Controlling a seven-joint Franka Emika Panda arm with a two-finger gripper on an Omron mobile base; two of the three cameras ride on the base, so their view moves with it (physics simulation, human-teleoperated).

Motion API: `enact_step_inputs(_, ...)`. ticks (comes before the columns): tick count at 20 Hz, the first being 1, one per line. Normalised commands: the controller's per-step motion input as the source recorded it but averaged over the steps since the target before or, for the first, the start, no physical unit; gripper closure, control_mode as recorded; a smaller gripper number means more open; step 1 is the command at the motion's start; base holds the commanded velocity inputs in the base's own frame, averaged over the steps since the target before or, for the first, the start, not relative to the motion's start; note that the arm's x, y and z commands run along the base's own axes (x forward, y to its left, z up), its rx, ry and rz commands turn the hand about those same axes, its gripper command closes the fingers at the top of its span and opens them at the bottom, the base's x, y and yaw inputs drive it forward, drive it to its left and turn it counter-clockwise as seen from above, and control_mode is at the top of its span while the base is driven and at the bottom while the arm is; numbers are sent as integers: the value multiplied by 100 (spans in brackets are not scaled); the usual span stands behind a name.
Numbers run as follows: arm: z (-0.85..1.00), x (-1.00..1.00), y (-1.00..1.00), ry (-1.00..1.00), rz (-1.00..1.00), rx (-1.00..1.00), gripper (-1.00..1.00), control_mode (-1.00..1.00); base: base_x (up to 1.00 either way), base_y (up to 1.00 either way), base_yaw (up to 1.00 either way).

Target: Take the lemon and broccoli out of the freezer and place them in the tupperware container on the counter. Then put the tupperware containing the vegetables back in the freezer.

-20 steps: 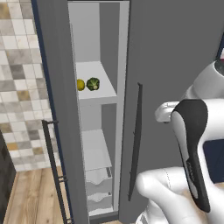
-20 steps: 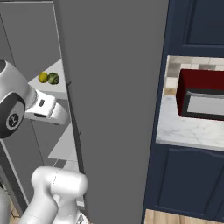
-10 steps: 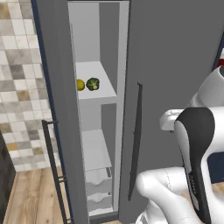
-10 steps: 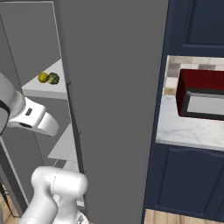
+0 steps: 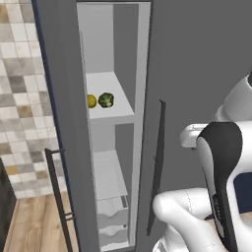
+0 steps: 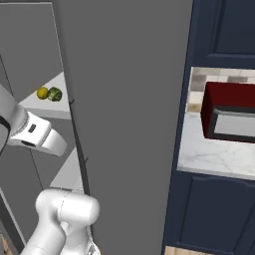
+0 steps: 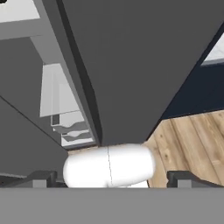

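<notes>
Now arm lower, lemon (image 5: 91,101) unmoved.

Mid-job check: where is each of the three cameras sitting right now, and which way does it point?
Left base view: behind the arm's left, facing the open freezer; lemon and broccoli on a shelf; arm at lower right.
Right base view: behind the arm's right, facing the freezer door, counter and red microwave; arm at lower left.
Hand view: on the hand, angled at the freezer's lower drawers and wood floor; the open gripper.
Both base views share the lemon and broccoli.
</notes>
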Motion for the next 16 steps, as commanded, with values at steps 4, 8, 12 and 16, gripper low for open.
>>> enact_step_inputs(4,0,0,0,0,0,0,-100,100,48,2,0)
enact_step_inputs(8,0,0,0,0,0,0,-100,100,18,28,0)
enact_step_inputs(12,0,0,0,0,0,0,-100,100,8,60,1)
enact_step_inputs(16,0,0,0,0,0,0,-100,100,18,56,1)
